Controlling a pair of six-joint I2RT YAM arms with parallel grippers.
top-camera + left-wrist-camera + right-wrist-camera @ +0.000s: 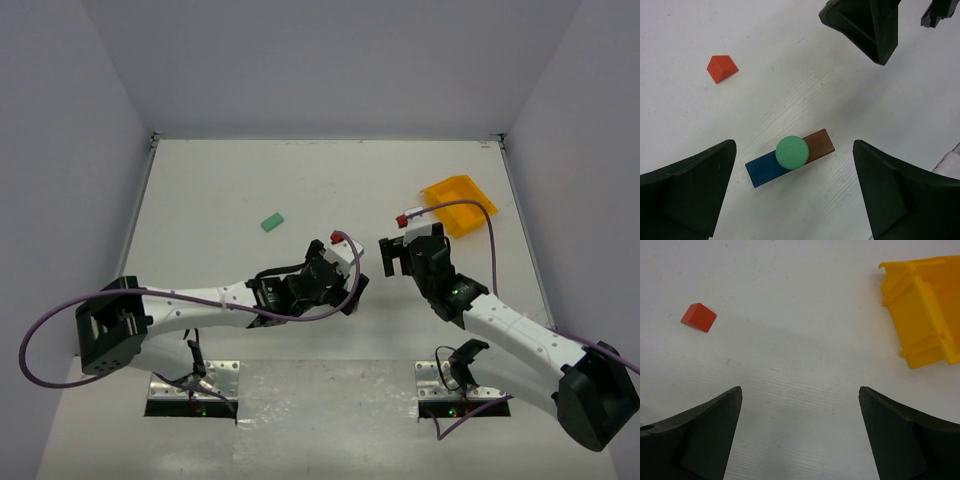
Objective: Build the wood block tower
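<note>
The left end effector (793, 145) stands wide directly over the wood block tower (790, 162). Its fingers (695, 190) are clear on both sides, I think so that the green cylinder (792, 152), resting on the joint of the blue block (762, 173) and the brown block (822, 143) laid end to end on the worktop (790, 85), is not pushed. Ahead and to its left lies the loose red wedge (721, 68). The right end effector (800, 388) is also wide and empty, the wedge ahead-left of it and the yellow bin (920, 300) ahead-right; it seems to wait aside.
</note>
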